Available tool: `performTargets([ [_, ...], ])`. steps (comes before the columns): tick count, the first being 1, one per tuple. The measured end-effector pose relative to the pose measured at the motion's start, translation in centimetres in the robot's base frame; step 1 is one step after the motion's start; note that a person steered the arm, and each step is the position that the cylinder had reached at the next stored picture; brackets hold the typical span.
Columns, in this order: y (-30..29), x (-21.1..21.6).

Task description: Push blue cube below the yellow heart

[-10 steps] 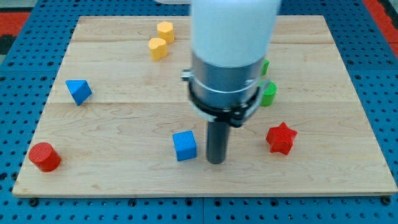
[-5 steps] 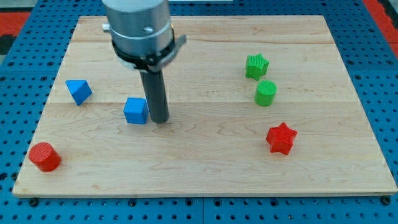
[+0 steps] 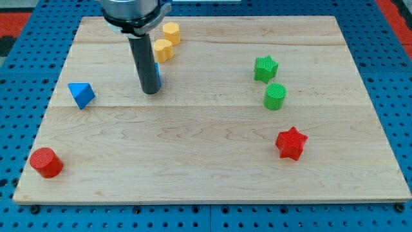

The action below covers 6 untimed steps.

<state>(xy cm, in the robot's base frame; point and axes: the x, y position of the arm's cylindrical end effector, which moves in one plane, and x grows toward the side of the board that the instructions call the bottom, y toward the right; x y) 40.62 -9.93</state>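
Blue cube is now sitting further toward the view's top, mostly hidden behind my tip, just below the yellow heart; no gripper fitted, so jaw state isn't applying.

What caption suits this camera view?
My tip hides most of the blue cube, just below the yellow heart.

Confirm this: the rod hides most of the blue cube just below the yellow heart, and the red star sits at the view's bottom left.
One detail is off. The red star sits at the view's lower right; the block at the bottom left is the red cylinder. The camera view shows this. The rest holds: my tip stands in front of the blue cube, hiding most of it, just below the yellow heart.
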Motion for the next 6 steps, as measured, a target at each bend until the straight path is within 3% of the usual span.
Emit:
performTargets([
  [1, 0.6, 0.0],
  [2, -4.3, 1.7],
  [3, -6.4, -1.8],
  [4, -3.9, -4.6],
  [5, -2.5, -4.6],
  [6, -5.4, -2.8],
])
